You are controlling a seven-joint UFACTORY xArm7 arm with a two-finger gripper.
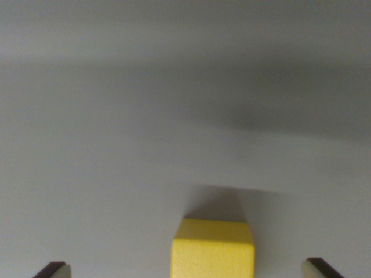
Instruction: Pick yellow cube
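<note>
Two fingertips (55,269) poke in at 7 and 5 o'clock, jaws spread wide apart. Between them at 6 o'clock sits the yellow cube (213,249), untouched, on the grey tabletop (116,145).

Plain grey desk (116,145), matte and uniform in tone, filling the wrist view from near edge to far edge. A single yellow cube (213,249) rests directly on it at the near centre, its top face and one side face visible, its lower part cut off by the frame. A soft dark shadow falls on the desk just beyond the cube, with a broader, fainter shadow band farther off, towards the right.
</note>
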